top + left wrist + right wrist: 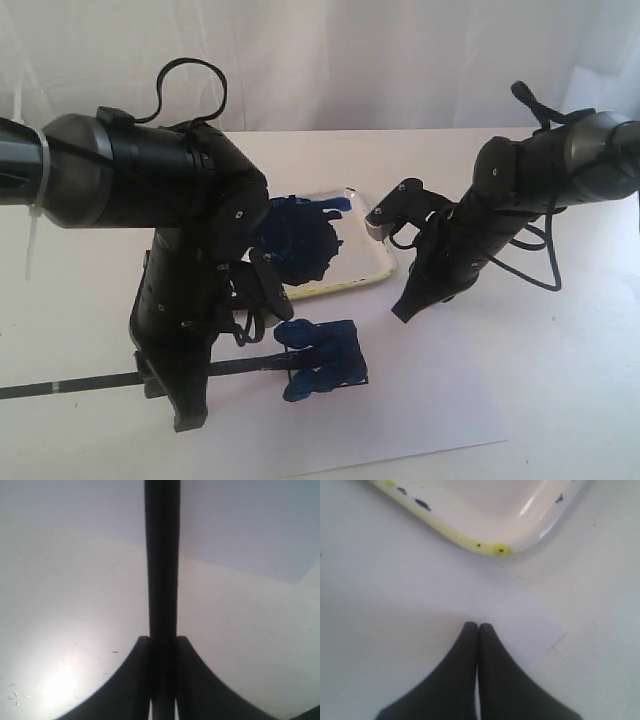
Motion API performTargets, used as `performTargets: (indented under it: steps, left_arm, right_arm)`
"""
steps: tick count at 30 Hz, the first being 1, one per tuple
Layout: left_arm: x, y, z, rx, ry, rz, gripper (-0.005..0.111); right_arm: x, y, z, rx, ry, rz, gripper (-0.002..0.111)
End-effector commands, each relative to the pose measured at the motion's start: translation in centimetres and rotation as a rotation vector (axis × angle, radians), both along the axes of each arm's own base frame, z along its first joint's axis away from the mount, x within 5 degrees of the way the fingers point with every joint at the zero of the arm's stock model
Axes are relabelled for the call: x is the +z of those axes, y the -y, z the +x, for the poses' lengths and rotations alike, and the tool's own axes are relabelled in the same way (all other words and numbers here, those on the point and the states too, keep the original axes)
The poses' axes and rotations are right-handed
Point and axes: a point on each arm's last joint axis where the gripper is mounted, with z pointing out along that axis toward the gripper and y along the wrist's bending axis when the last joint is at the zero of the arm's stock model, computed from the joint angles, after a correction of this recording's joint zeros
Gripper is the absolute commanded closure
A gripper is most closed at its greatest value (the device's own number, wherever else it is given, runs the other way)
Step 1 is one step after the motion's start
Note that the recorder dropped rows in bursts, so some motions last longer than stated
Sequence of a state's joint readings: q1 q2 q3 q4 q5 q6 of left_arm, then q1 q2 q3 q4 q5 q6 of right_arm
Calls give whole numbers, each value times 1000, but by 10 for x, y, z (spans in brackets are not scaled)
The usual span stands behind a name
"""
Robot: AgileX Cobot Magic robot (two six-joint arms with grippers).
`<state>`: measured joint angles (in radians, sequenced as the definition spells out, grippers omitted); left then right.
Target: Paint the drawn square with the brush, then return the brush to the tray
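Note:
My left gripper (188, 405) (162, 639) is shut on the brush (90, 382) (161, 555), a long black stick held nearly level and low over the paper. Its bristle end lies over the drawn square (340, 340), which is streaked dark blue, with some paint running past its near-left corner. The tray (375, 265) (470, 542), white with a yellowish rim and a big dark-blue blot, sits just behind the square. My right gripper (405, 312) (478, 626) is shut on nothing and points down just right of the tray's near corner.
The white paper sheet (420, 400) (530, 625) (240, 530) covers the front middle of the white table. The left arm's bulky body hides the tray's left part. Cables hang from the right arm at the right.

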<state>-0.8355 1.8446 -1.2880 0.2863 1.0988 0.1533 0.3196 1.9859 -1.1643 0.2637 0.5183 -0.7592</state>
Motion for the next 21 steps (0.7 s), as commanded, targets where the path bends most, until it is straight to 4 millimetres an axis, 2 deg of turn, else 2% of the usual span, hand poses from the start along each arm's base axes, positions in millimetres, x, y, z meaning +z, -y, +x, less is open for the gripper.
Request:
performTargets:
  steps: [1,7,10,14,21]
  left_arm:
    - [6,-5,-4,-1,-33,57,107]
    - [30,-4,-8,0,37,-80,107]
    - [20,4,-9,-25,-17,-127,107]
    - [-4,7,-4,11,-40,-60,107]
    - [-1,-4,-3,30,-33,68,107]
  right_arm:
    - [-5,1,-1,16,-19,-17,108]
    - [-5,1,-1,16,-19,-17,108]
    - [-5,1,-1,16,-19,-17,108]
    - [-5,1,-1,16,-19,-17,108]
    - [-5,1,-1,16,-19,-17,108]
